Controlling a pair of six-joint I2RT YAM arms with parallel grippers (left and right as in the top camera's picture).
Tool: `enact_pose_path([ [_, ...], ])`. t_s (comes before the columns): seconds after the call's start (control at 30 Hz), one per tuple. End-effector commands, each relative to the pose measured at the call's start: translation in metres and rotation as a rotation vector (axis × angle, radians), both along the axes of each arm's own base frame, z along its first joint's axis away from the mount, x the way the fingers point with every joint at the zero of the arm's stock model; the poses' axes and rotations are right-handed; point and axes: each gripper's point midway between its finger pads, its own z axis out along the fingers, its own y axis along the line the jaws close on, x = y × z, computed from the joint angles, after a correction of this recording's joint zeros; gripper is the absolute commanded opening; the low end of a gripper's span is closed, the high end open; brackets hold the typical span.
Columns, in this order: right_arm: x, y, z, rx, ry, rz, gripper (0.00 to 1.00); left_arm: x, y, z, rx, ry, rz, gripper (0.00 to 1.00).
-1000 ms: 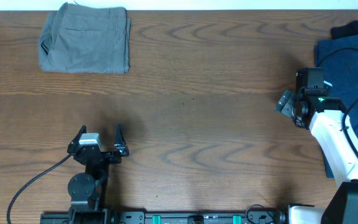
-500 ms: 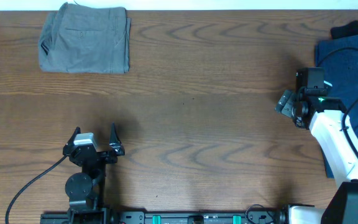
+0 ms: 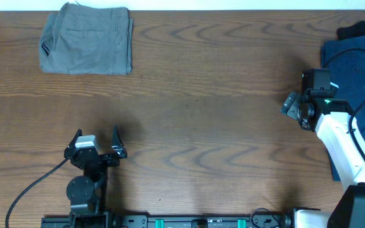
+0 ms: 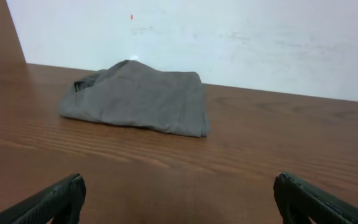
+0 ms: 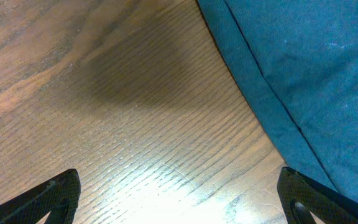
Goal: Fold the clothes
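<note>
- The grey-khaki shorts (image 3: pixel 87 41) lie at the far left corner of the surface (image 3: pixel 201 95), close to the back edge. They are already a compact, roughly square bundle with layers stacked at the edges.
- Your left hand (image 3: pixel 96 133) sits near its base at the front, well apart from the shorts. Its fingers are spread wide and it holds nothing. The left wrist view looks across bare wood straight at the bundle.
- Your right hand (image 5: pixel 178 199) hovers low over the right side of the surface, just beside the edge of the dark blue garment (image 3: pixel 360 79). Its fingers are also wide apart and empty, and it is not touching the cloth.
- Judged from this, the folding of the shorts looks finished or nearly so, and neither hand is working them now.
- If you want one more fold or a tidy-up, send the left hand forward and leftward across the surface. Come down on the near hem of the bundle and pinch all the layers together, so that the stack does not slide open.
- Keep the right hand clear of the blue cloth while you do that.
</note>
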Motion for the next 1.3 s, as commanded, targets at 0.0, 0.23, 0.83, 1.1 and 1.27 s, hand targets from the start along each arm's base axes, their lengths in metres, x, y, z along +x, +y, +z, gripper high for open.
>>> enact_pose_path([
  [0.0, 0.004, -0.003, 0.007, -0.017, -0.018, 0.0, 0.99, -0.002, 0.003, -0.014, 0.016, 0.05, 0.015, 0.98],
  [0.23, 0.004, -0.003, 0.007, -0.017, -0.019, 0.0, 0.99, -0.002, 0.003, -0.014, 0.016, 0.05, 0.015, 0.98],
  [0.83, -0.021, -0.002, 0.108, -0.03, -0.373, -0.002, 0.99, -0.002, 0.003, -0.014, 0.016, 0.05, 0.015, 0.98],
  [1.1, -0.057, 0.0, 0.146, -0.037, -0.565, -0.004, 0.99, -0.002, 0.003, -0.014, 0.016, 0.05, 0.015, 0.98],
  [1.27, -0.082, 0.001, 0.142, -0.04, -0.633, -0.005, 0.99, -0.002, 0.003, -0.014, 0.016, 0.05, 0.015, 0.98],
])
